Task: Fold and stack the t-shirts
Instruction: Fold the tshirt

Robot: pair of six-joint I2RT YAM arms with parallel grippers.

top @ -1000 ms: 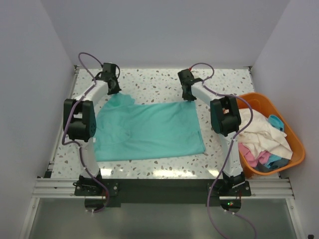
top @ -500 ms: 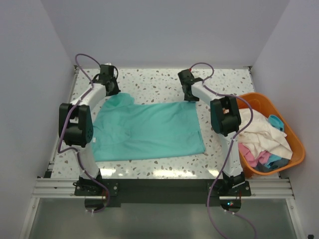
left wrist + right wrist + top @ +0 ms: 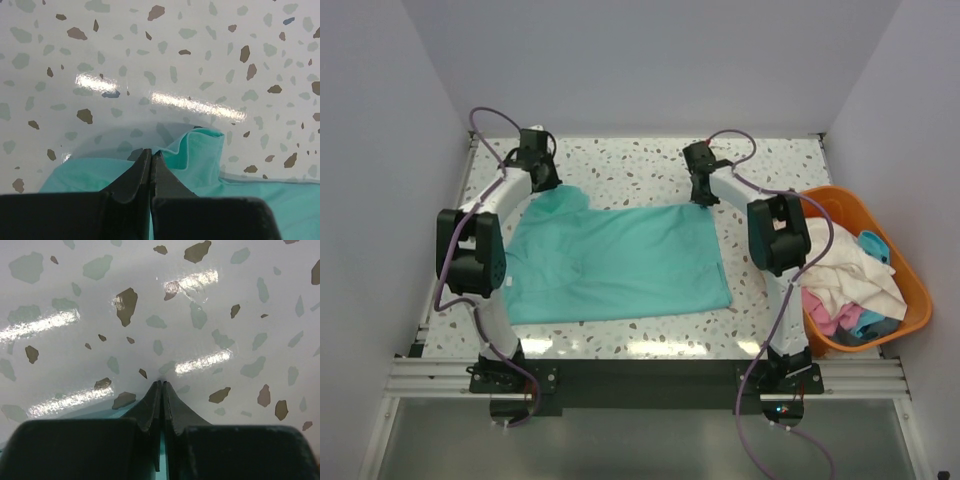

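A teal t-shirt [image 3: 620, 262] lies spread flat on the speckled table [image 3: 640, 160]. My left gripper [image 3: 543, 180] is at the shirt's far left corner. In the left wrist view its tips [image 3: 151, 152] are pressed together with a raised fold of teal cloth [image 3: 200, 150] caught between them. My right gripper [image 3: 705, 198] is at the far right corner. Its tips [image 3: 161, 383] are shut with a thin strip of teal cloth [image 3: 102, 413] showing between the fingers. More t-shirts, cream [image 3: 845, 265], pink [image 3: 825, 312] and light blue [image 3: 873, 243], lie heaped to the right.
An orange oval basket [image 3: 840, 196] holding the heaped shirts stands at the table's right edge, close to the right arm's elbow [image 3: 778, 232]. White walls close in the table on the left, back and right. A metal rail [image 3: 640, 378] runs along the near edge.
The right gripper opened a little, then closed on the shirt's far right corner. The left arm shifted slightly left, drawing the far left corner with it.
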